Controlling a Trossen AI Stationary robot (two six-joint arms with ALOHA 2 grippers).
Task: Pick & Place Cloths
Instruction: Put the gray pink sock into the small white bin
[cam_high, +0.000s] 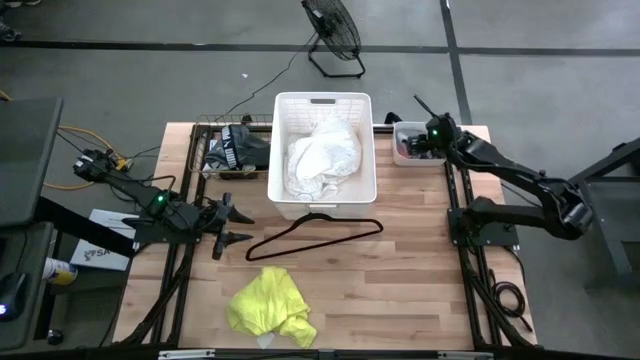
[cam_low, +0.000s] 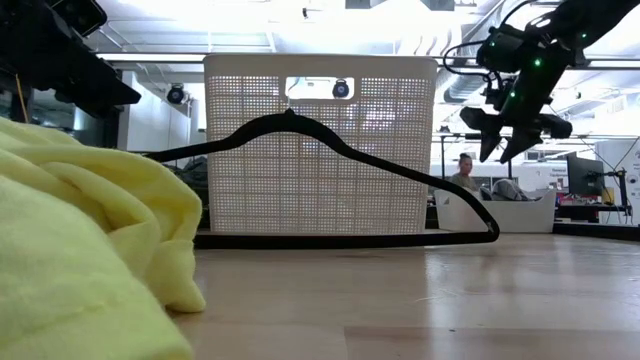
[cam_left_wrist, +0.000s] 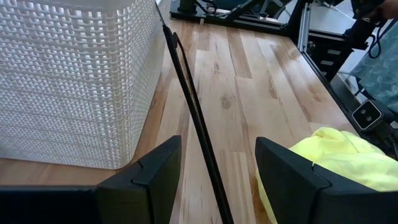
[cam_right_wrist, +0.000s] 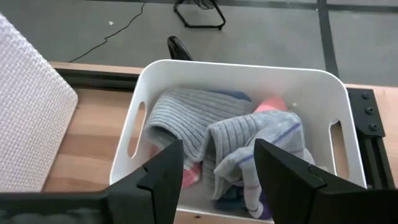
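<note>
your left gripper (cam_high: 238, 223) hangs in the air near the left edge of the tabletop (cam_high: 400, 260), fingers parted and holding nothing, pointing at the black clothes hanger (cam_high: 315, 235), which lies flat just in front of the white basket (cam_high: 283, 150). in the left wrist view the hanger's thin bar runs between the two open fingers without touching either.

your right gripper (cam_right_wrist: 217, 171) hangs in the air above the small white bin (cam_right_wrist: 242, 78) at the far right corner of the tabletop. its fingers are spread apart and empty. below them in the bin you can see grey ribbed cloths (cam_right_wrist: 205, 134), with a bit of pink (cam_right_wrist: 270, 104) and blue showing among them.

the large white cloth (cam_high: 322, 160) is bunched inside the white basket at the middle of the far edge. the yellow cloth (cam_high: 270, 305) lies crumpled near the near edge of the tabletop, a little left of centre, apart from the hanger. dark cloths (cam_high: 238, 148) are heaped in a wire rack at the far left corner, just beside the basket.
</note>
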